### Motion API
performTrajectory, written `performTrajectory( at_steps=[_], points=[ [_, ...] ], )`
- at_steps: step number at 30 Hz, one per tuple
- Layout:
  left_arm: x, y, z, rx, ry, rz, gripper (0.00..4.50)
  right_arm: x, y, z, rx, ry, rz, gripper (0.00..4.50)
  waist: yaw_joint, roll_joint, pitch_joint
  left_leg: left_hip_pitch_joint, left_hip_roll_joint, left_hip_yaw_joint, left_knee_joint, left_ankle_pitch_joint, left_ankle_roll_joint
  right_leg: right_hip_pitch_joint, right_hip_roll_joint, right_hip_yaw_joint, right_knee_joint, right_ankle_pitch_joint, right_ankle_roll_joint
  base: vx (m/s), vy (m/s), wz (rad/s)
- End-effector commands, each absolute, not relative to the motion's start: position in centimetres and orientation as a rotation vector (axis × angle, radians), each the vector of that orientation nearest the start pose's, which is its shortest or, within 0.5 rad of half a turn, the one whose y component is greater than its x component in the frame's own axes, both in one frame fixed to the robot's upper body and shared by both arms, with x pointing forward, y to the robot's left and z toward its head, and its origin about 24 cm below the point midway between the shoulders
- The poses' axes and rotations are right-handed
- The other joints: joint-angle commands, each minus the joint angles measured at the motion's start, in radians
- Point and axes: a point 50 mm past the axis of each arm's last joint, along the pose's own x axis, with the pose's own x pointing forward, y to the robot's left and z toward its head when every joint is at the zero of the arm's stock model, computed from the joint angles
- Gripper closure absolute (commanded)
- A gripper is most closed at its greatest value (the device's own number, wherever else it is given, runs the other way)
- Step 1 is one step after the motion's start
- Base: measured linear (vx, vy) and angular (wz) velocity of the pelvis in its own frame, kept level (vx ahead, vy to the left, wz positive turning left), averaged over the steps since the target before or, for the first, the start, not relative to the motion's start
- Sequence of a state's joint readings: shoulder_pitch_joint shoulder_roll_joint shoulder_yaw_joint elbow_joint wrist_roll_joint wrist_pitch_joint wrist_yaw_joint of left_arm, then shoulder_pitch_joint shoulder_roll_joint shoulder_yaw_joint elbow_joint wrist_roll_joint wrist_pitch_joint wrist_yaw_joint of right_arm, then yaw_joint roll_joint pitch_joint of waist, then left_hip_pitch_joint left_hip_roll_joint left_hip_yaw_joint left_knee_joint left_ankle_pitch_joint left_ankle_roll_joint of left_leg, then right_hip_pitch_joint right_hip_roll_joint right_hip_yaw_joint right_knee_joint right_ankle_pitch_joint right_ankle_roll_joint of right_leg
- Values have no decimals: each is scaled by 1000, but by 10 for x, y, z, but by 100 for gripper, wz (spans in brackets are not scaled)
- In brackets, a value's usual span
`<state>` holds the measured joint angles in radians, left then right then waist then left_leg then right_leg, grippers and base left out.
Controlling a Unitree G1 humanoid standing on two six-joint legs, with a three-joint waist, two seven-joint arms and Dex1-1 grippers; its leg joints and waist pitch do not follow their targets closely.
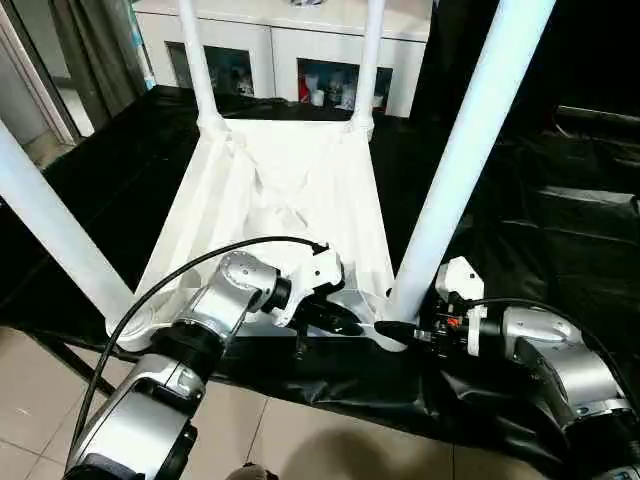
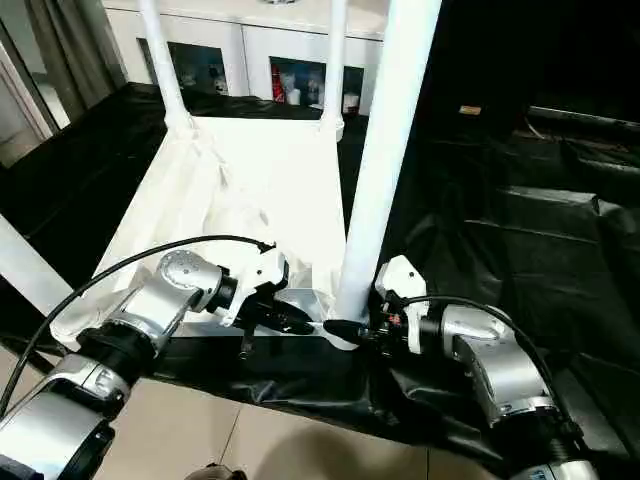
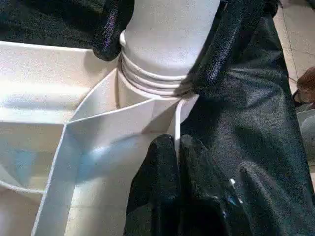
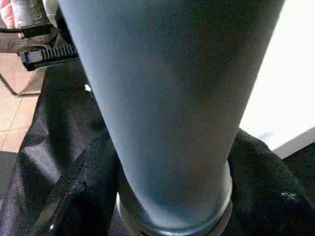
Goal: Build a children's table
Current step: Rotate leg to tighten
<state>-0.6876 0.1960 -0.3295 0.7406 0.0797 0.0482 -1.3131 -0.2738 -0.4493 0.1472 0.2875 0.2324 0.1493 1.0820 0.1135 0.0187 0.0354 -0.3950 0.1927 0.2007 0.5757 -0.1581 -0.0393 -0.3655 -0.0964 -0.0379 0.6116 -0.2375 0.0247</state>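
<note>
Black cloth (image 1: 560, 200) covers the work surface; white cabinet (image 1: 285, 45) with glass doors behind it, tiled floor (image 1: 300, 440) at the near edge.

Table top (image 1: 290, 190) lies upside down on the cloth, ribbed underside up. Four legs stand in the corner sockets: two far ones (image 1: 197, 60) (image 1: 370, 60), near-left (image 1: 50, 230), near-right leg (image 1: 470, 150).

Step in hand, as I read it: seating the last leg, near-right corner. In the left wrist view its threaded base (image 3: 157, 81) still shows rings above the socket, so probably not fully screwed home.

Left gripper (image 3: 177, 157): fingers pinched shut on the thin edge wall of the top right beside that socket, bracing it.

Right gripper (image 1: 400, 330): at the base of the near-right leg, fingers (image 3: 113, 27) either side of it, spread to about the leg's width. Can't tell whether they're clamped or just closing in.

Next move, my guess: twist the leg, keeping it upright, while the left holds the top from rotating. Risks: slipping on smooth plastic, top sliding on the cloth.
</note>
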Motion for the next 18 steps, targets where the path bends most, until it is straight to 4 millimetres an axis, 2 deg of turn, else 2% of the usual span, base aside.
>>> performTrajectory(
  at_steps=[1, 3, 4, 6, 8, 9, 10, 11, 12, 13, 15, 18],
  points=[
    [308, 73, 37, 320, 476, -1564, 450, 272, -169, 37, -124, 326, 1125, 184, 0, -25, -54, 25, 43, -17, -55, -139, 108, 24, -53, 25, -61, 19, -262, 0, 0, 0],
    [312, 72, 36, 313, 462, -1518, 450, 275, -168, 34, -92, 316, 1034, 184, -1, -26, -52, 25, 43, -17, -56, -144, 106, 23, -54, 26, -63, 9, -261, 0, 0, 0],
    [315, 69, 36, 308, 454, -1470, 450, 278, -168, 30, -85, 321, 962, 184, -4, -22, -51, 26, 43, -18, -59, -159, 96, 20, -54, 26, -66, -19, -258, 0, 0, 0],
    [320, 64, 36, 313, 441, -1400, 450, 282, -169, 24, -100, 333, 867, 184, -11, -23, -49, 26, 41, -20, -63, -194, 68, 21, -54, 26, -73, -83, -249, 0, 0, 0],
    [328, 54, 35, 344, 433, -1283, 450, 287, -170, 17, -117, 355, 741, 184, -19, -25, -46, 30, 41, -21, -68, -233, 38, 18, -54, 27, -81, -146, -235, 0, 0, 0],
    [330, 50, 34, 360, 431, -1235, 450, 289, -169, 15, -116, 362, 692, 185, -24, -26, -44, 30, 39, -23, -71, -263, 24, 21, -59, 28, -88, -211, -217, 0, 0, 0],
    [332, 38, 31, 368, 434, -1170, 450, 294, -166, 12, -88, 370, 585, 185, -25, -21, -44, 30, 40, -23, -71, -258, 20, 19, -57, 29, -89, -212, -211, 0, 0, 0],
    [332, 34, 31, 367, 437, -1149, 450, 295, -164, 12, -75, 373, 550, 185, -30, -20, -41, 35, 39, -24, -75, -281, 6, 14, -53, 30, -94, -232, -202, 0, 0, 0],
    [333, 26, 31, 361, 430, -1119, 450, 297, -159, 11, -57, 375, 503, 185, -31, -21, -42, 35, 38, -25, -76, -287, 0, 14, -54, 29, -93, -246, -198, 0, 0, 0],
    [333, 20, 31, 357, 424, -1101, 450, 298, -155, 11, -44, 376, 469, 185, -29, -17, -46, 34, 38, -27, -76, -273, -3, 18, -57, 30, -93, -238, -189, 0, 0, 0],
    [333, 8, 32, 386, 403, -1067, 450, 298, -138, 11, -31, 375, 448, 185, -28, -20, -45, 34, 38, -25, -75, -261, 7, 15, -53, 31, -95, -196, -183, 0, 0, 0],
    [333, 5, 33, 394, 389, -1081, 450, 295, -124, 14, -31, 325, 508, 185, -24, -20, -48, 32, 36, -25, -72, -243, 22, 19, -56, 32, -93, -163, -177, 0, 0, 0]
  ],
)
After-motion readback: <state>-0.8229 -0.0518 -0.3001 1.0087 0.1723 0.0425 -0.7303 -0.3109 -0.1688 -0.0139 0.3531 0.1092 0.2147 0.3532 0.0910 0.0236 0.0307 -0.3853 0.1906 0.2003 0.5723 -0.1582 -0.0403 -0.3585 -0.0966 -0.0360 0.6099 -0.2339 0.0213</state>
